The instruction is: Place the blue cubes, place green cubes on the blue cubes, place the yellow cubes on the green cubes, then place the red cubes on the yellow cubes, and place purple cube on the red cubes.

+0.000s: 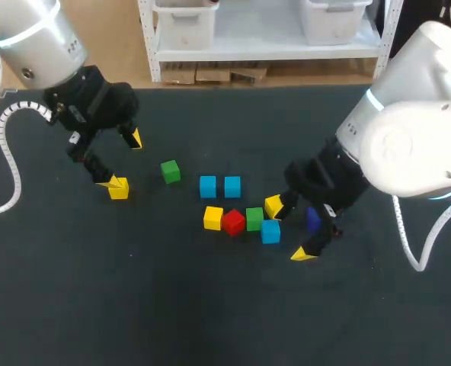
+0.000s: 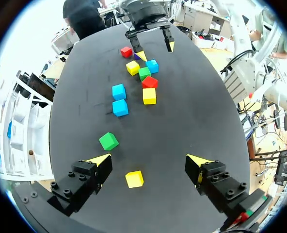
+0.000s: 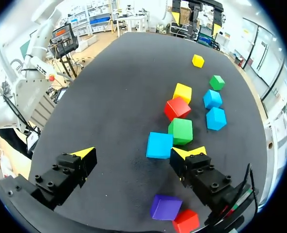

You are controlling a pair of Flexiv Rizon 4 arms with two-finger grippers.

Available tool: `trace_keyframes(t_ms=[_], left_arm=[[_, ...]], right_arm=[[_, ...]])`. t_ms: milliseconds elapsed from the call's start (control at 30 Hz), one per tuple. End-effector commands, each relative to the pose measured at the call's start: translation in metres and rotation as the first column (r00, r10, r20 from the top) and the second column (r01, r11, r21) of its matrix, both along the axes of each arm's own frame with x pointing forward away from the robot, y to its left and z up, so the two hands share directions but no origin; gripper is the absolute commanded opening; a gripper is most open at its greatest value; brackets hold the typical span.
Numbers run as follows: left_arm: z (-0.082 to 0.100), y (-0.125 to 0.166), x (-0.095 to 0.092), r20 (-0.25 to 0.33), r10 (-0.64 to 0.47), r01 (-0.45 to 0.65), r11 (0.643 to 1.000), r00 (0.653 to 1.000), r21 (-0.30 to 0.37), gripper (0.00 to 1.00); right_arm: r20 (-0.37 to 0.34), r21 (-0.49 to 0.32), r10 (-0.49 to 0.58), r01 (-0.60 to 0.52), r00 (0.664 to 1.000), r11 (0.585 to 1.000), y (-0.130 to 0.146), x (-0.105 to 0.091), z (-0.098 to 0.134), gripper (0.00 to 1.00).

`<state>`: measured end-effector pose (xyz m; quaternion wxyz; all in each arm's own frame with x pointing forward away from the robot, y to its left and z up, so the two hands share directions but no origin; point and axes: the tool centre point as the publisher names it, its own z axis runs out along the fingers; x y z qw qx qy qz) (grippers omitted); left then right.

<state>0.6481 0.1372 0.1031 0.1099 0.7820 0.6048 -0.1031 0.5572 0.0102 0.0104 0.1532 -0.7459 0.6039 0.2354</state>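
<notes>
My left tool (image 2: 148, 160) hangs open over a lone yellow cube (image 2: 134, 178), my right tool (image 3: 136, 152) is open with a blue cube (image 3: 159, 144) just beside one finger and the purple cube (image 3: 165, 206) under its wrist, all flat on the desk (image 1: 210, 305).

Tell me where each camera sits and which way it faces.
Head view: above, looking down on the table; left gripper and right gripper both show.
Left wrist view: on the left wrist, facing the right gripper; its own fingers show, a yellow cube between them.
Right wrist view: on the right wrist, facing the left gripper; its own fingers show, a blue cube by one.
Shared: all see the lone green cube.
</notes>
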Motion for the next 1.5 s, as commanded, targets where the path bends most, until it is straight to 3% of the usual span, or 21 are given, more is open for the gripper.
trace_keyframes(t_ms=[33, 500, 867, 1133, 1167, 1300, 1433, 1500], left_arm=[[0.0, 0.001, 0.001, -0.001, -0.002, 0.002, 1.0, 1.0, -0.001, 1.0], [0.0, 0.001, 0.001, -0.001, -0.002, 0.002, 1.0, 1.0, -0.001, 1.0], [0.0, 0.001, 0.001, -0.001, -0.002, 0.002, 1.0, 1.0, -0.001, 1.0], [0.0, 0.001, 0.001, -0.001, -0.002, 0.002, 1.0, 1.0, -0.001, 1.0], [0.0, 0.001, 0.001, -0.001, -0.002, 0.002, 1.0, 1.0, -0.001, 1.0], [0.0, 0.001, 0.001, -0.001, -0.002, 0.002, 1.0, 1.0, -0.001, 1.0], [0.0, 0.001, 0.001, -0.001, -0.002, 0.002, 1.0, 1.0, -0.001, 1.0], [0.0, 0.001, 0.001, -0.001, -0.002, 0.002, 1.0, 1.0, -0.001, 1.0]], right_arm=[[0.0, 0.002, -0.009, 0.009, 1.0, 1.0, 0.001, 0.002, -0.006, 1.0], [-0.007, 0.001, -0.025, 0.025, 1.0, 1.0, 0.011, 0.018, -0.014, 1.0], [0.0, 0.0, 0.122, -0.122, 0.993, 0.993, 0.026, 0.028, -0.016, 1.0], [-0.006, -0.006, 0.122, -0.122, 0.993, 0.993, 0.026, 0.027, -0.019, 1.0], [-0.006, -0.007, 0.122, -0.122, 0.993, 0.992, 0.026, 0.027, -0.019, 0.93], [-0.005, -0.011, 0.12, -0.12, 0.993, 0.993, 0.025, 0.026, -0.018, 0.94], [-0.001, -0.019, 0.121, -0.121, 0.993, 0.992, 0.023, 0.026, -0.016, 0.61], [0.005, -0.025, 0.117, -0.117, 0.993, 0.993, 0.022, 0.026, -0.014, 0.56]])
